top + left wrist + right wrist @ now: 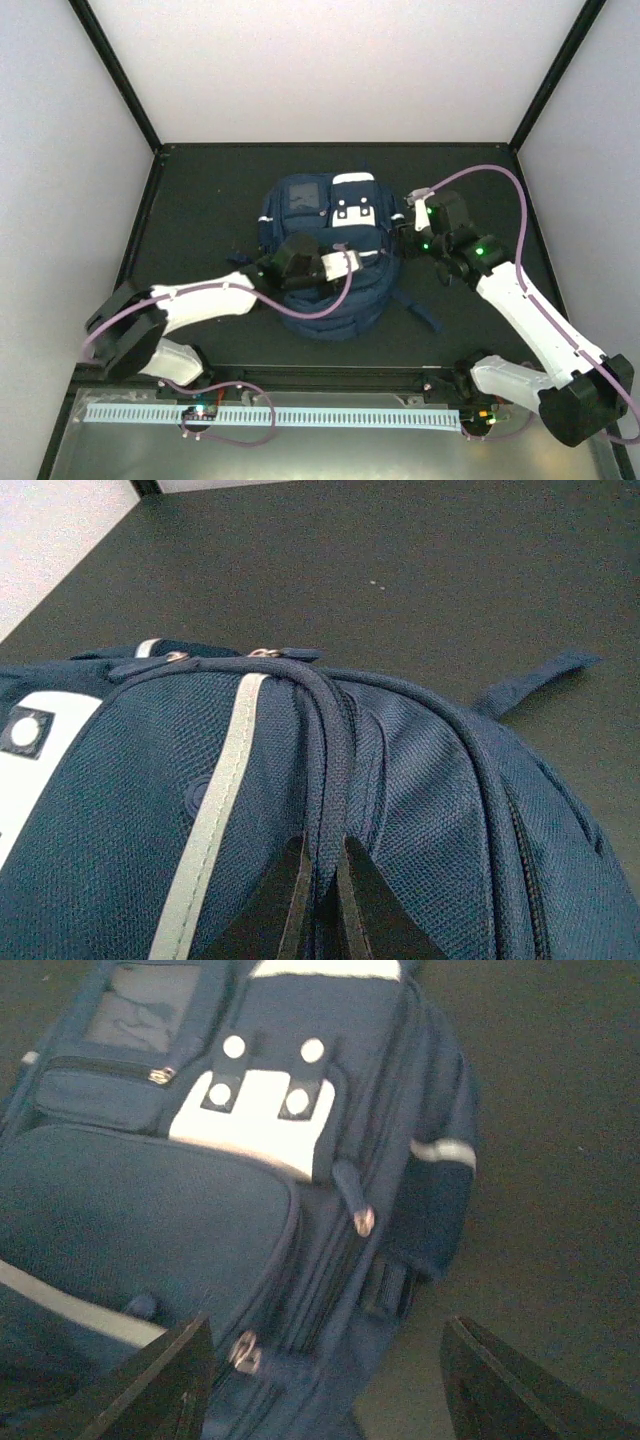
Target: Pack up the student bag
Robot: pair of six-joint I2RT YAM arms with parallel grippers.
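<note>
Black tabletop [200, 200]; left gripper [322, 860] pinching a raised seam of the student bag [345, 300]; right gripper [325, 1330] jaws spread wide, holding nothing, above the bag's right edge.

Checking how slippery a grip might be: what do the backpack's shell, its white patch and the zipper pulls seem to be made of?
The student bag looks like woven synthetic cloth, matte: a fine grid weave shows. The white patch looks smooth, perhaps rubber or faux leather; blur leaves it open. The zipper pull glints, likely metal.
</note>
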